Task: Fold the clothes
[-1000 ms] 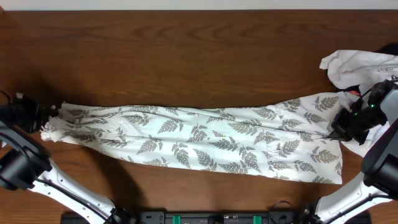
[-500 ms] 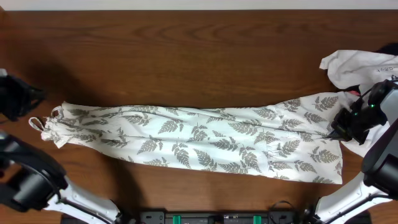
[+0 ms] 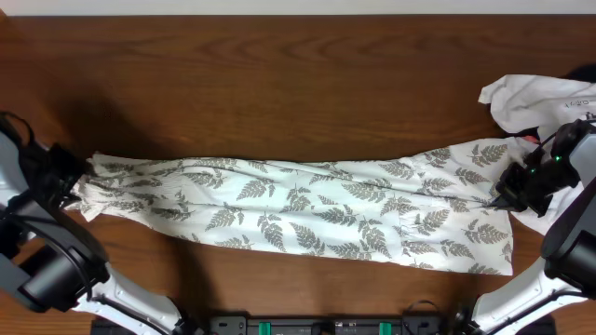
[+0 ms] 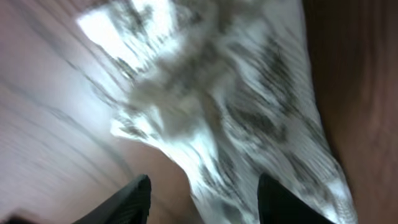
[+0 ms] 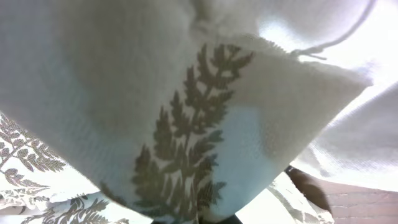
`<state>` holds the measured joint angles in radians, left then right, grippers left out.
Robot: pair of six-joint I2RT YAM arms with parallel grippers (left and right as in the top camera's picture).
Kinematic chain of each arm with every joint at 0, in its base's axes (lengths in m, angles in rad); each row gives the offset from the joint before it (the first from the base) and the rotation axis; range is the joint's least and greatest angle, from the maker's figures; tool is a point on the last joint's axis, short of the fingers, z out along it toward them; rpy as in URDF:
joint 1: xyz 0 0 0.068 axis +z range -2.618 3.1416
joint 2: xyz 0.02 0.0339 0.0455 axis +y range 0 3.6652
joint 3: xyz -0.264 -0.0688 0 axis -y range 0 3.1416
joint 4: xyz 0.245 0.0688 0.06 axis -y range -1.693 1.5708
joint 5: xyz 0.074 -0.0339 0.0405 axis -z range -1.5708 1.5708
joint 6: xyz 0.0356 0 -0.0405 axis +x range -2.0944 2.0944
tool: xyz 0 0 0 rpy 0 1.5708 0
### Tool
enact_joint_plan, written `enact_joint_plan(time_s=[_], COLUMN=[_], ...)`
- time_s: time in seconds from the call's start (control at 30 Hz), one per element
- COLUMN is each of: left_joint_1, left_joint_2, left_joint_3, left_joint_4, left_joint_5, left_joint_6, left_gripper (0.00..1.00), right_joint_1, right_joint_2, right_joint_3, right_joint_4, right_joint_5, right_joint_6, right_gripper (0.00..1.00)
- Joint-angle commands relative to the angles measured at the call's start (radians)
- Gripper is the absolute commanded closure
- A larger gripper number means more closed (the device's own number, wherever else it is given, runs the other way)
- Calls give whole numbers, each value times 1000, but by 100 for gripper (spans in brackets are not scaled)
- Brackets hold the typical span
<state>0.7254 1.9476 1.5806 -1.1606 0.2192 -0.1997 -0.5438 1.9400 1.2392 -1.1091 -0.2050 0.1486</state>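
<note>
The clothes [image 3: 298, 212], a long white garment printed with grey-green fern leaves, lie stretched left to right across the wooden table [image 3: 279, 84]. My left gripper [image 3: 73, 179] is at the garment's left end. In the blurred left wrist view the left gripper [image 4: 202, 202] is open, its two dark fingers [image 4: 134, 200] apart over the clothes' crumpled end [image 4: 217, 112]. My right gripper [image 3: 507, 197] is shut on the clothes' right end; in the right wrist view the leafy fabric [image 5: 186, 143] fills the frame and bunches at the right gripper [image 5: 205, 219].
A plain white garment [image 3: 540, 98] lies crumpled at the back right, just behind the right arm. The table's far edge [image 3: 298, 13] runs along the top of the overhead view. Both arm bases stand at the near edge.
The left gripper has opened and let go of the garment's left end, which now lies on the table. It swung away to the left, then came back. The right gripper has not moved.
</note>
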Motion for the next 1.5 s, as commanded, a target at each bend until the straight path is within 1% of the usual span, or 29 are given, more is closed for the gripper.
enact_joint_plan(time_s=[0.0,0.27,0.43,0.53,0.8,0.87,0.93,0.97,1.03,1.07,1.1,1.13,1.17,1.23,1.3,1.4,1.47], left_joint_1=[3,2,-2,-17,-57,-58,-57,-57,-58,-58,-58,-58,-58,-57,-57,-58,-57], left_joint_2=[9,11,28,50,104,105,105,104,104,104,104,104,104,104,102,85,61], left_joint_3=[-7,-8,-8,-8,-8,-8,-8,-8,-8,-8,-8,-8,-8,-3,15,42,45], left_joint_4=[34,125,127,130,137,137,135,134,131,131,130,130,131,136,145,183,232], left_joint_5=[-56,-64,-62,-29,-29,-29,-29,-28,-28,-28,-28,-25,-18,28,110,263,320], left_joint_6=[-30,-19,-19,4,23,23,23,23,23,23,23,23,23,24,52,126,146], left_gripper=[44,44,43,43,44,50,61,69,79,81,88,92,94,94,94,94,94], right_joint_1=[-10,-10,-10,-10,-10,-10,-10,-10,-10,-10,-10,-10,-10,-10,-10,-10,-11], right_joint_2=[-7,-7,-7,-7,-7,-7,-7,-7,-7,-7,-7,-7,-7,-7,-7,-7,-7], right_joint_3=[-3,-3,-3,-3,-3,-3,-3,-3,-3,-3,-3,-3,-3,-3,-3,-3,-3], right_joint_4=[-2,-2,-2,-2,-3,-3,-3,-3,-3,-3,-3,-3,-3,-3,-3,-3,-3], right_joint_5=[17,17,17,17,17,17,17,17,17,17,17,17,17,17,17,18,18], right_joint_6=[-1,-1,-1,0,0,-1,0,-1,-1,-1,-1,-1,-1,-1,-1,-1,-1], right_gripper=[99,99,99,99,99,99,99,99,99,99,99,99,99,99,99,99,99])
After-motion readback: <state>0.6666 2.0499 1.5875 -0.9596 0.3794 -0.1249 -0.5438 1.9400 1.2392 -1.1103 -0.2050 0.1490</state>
